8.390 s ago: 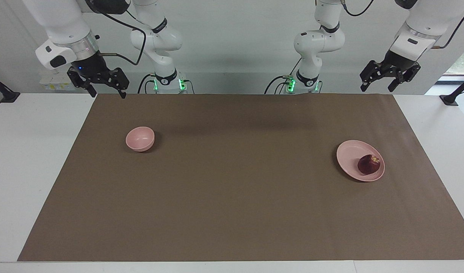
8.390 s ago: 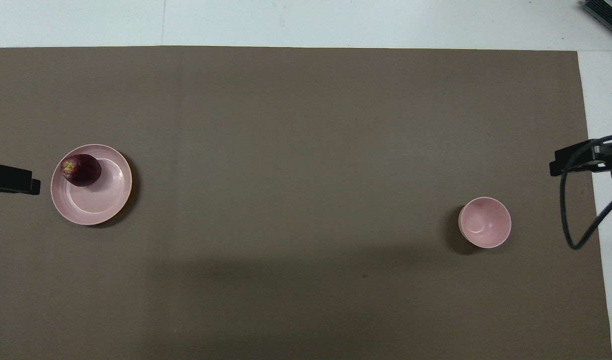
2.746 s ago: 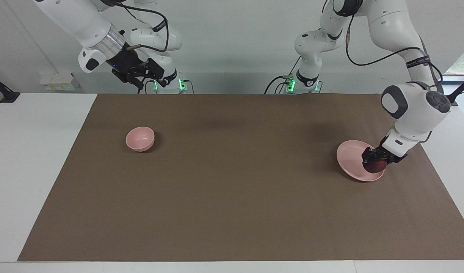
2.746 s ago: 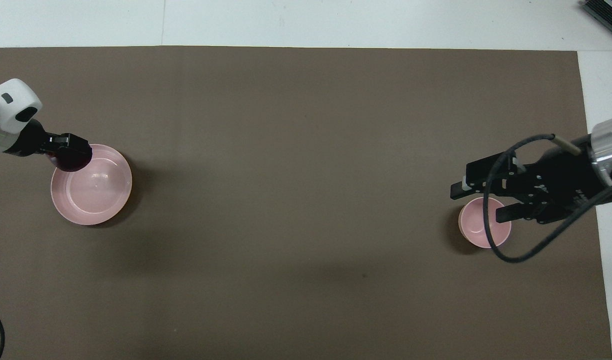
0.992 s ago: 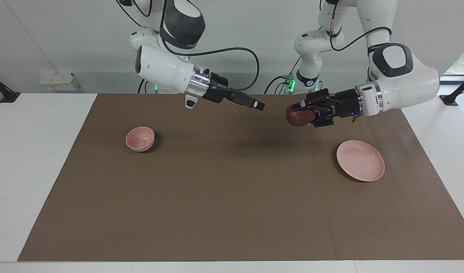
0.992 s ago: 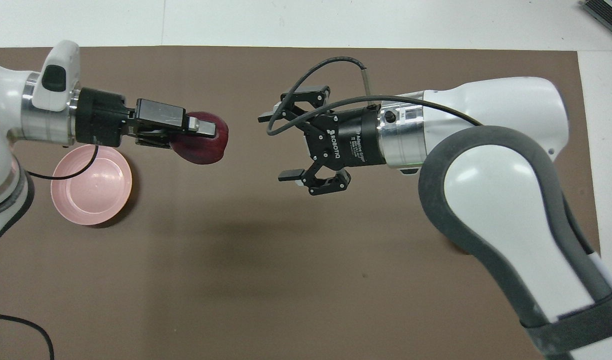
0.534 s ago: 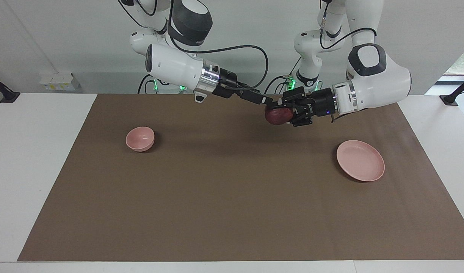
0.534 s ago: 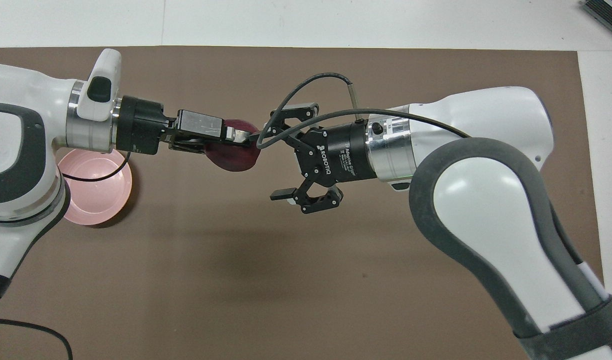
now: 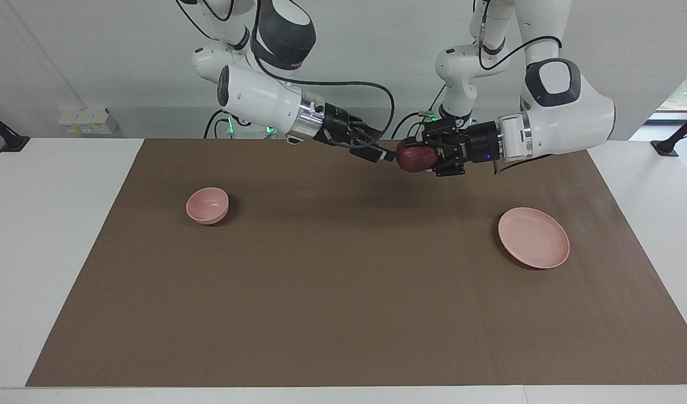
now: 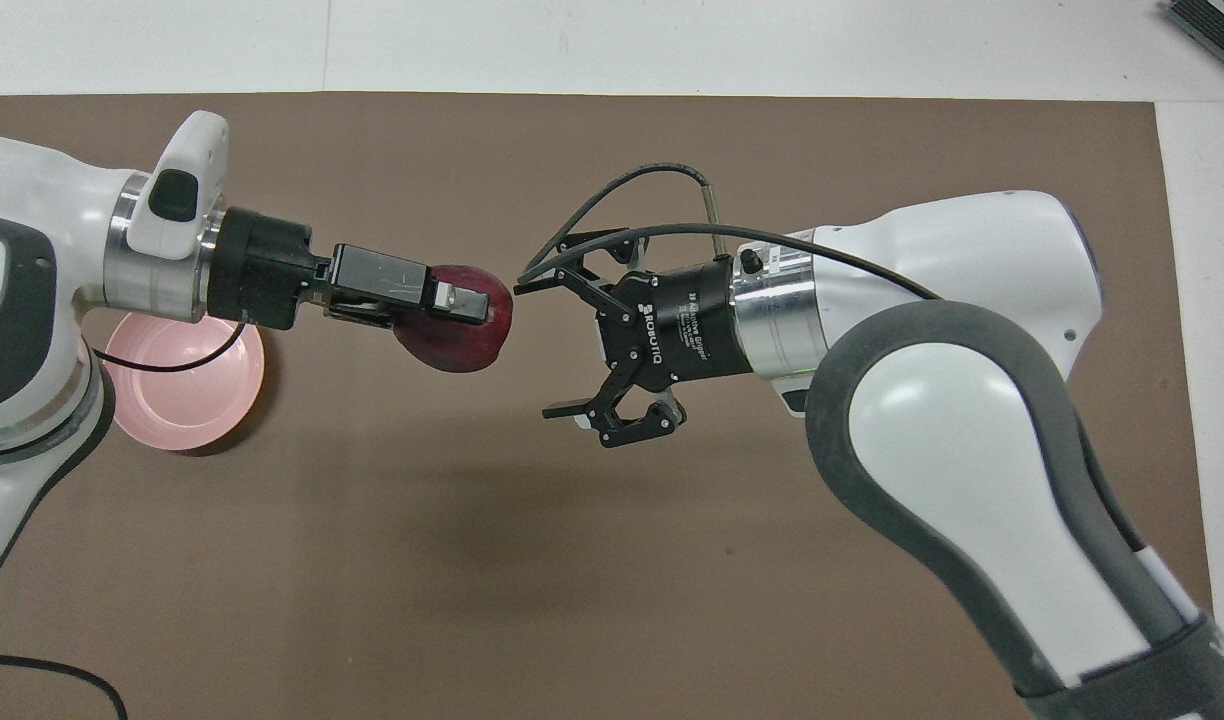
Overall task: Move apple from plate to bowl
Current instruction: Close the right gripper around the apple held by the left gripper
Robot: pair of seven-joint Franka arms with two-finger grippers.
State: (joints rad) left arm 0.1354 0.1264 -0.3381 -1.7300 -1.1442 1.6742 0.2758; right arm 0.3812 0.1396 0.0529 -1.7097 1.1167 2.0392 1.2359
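Note:
The dark red apple [image 9: 413, 159] [image 10: 450, 335] hangs in the air over the middle of the brown mat, with my left gripper [image 9: 421, 156] [image 10: 440, 312] shut on it. My right gripper [image 9: 380, 150] [image 10: 547, 343] is open and level, its jaws facing the apple from a short gap away. The pale pink plate [image 9: 534, 237] [image 10: 187, 405] lies bare toward the left arm's end. The small pink bowl [image 9: 207, 205] stands toward the right arm's end. In the overhead view the right arm hides the bowl.
A brown mat [image 9: 343, 292] covers most of the white table [image 9: 57, 224]. Both arms stretch high across the strip of mat nearest the robots. A black cable [image 10: 612, 200] loops off the right wrist.
Over the last second the left gripper carried the apple from near the plate toward the middle. The open right gripper came in to face it.

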